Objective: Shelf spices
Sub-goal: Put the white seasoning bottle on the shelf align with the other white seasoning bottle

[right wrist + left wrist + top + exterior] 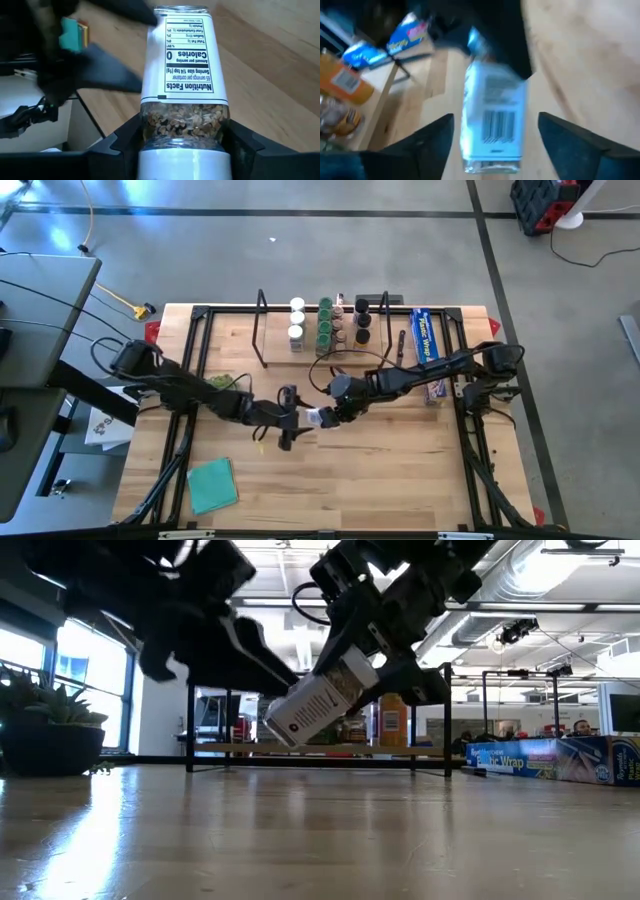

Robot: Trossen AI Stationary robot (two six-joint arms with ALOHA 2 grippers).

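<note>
Tabletop (350,480): blue wrap box (428,350), teal square (212,484)

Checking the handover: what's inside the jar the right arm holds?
The jar holds brownish flakes, visible below its white label. The label covers the rest of the fill. The right gripper clamps it near the lid.

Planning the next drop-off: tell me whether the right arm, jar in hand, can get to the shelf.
Probably yes. The right gripper holds the jar clear of the table, the left fingers stand open off it, and nothing lies between it and the shelf.
</note>
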